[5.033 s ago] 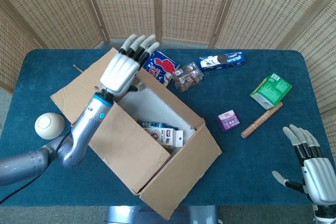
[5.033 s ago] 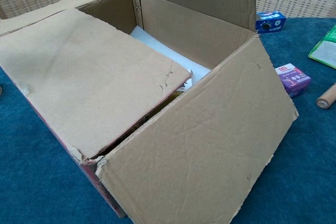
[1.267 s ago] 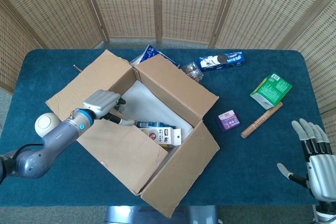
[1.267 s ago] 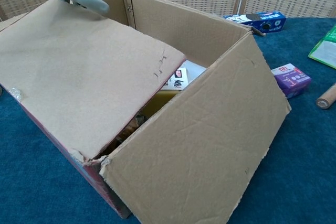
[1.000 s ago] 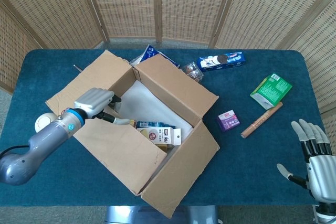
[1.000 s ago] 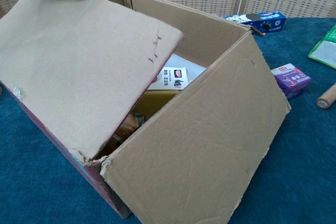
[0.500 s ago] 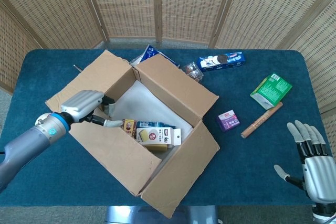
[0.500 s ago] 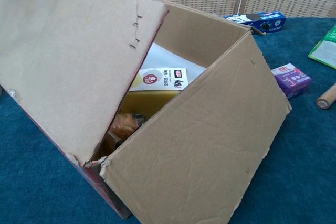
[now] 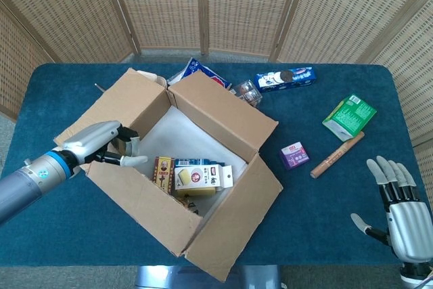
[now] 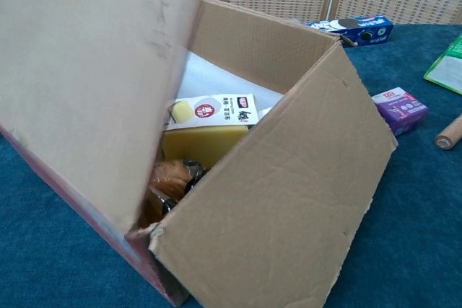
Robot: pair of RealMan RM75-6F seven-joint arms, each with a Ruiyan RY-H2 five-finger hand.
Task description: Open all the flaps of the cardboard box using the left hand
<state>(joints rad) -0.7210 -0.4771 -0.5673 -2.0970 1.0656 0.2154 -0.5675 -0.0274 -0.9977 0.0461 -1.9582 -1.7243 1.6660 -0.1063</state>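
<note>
Left hand: the left hand (image 9: 101, 141) is gripping the top edge of the long near-side flap (image 9: 139, 199) at the box's left end, fingers curling over the cardboard and thumb reaching toward the box's inside.
Flap in hand: the flap is standing nearly upright; in the chest view it is filling the left of the frame, blurred (image 10: 79, 84).
Cardboard box: the cardboard box (image 9: 223, 123) is sitting left of centre on the blue table (image 9: 325, 221), set at an angle, its far long flap and both end flaps folding outward.
Inside the box: a yellow carton (image 10: 206, 138) with a white printed top is lying in the middle, a brown packet (image 10: 172, 177) just in front of it, white lining behind.
Behind the box: a blue snack bag (image 9: 196, 70) is touching the far flap, a clear pack (image 9: 249, 91) just beside it, a blue cookie box (image 9: 285, 78) farther right.
Right of the box: a small purple box (image 9: 294, 155) is lying near, a wooden stick (image 9: 336, 154) beyond it, a green packet (image 9: 348, 116) farther off.
Right hand: the right hand (image 9: 399, 218) is resting well apart from the box at the table's near right corner, fingers spread, holding nothing.
</note>
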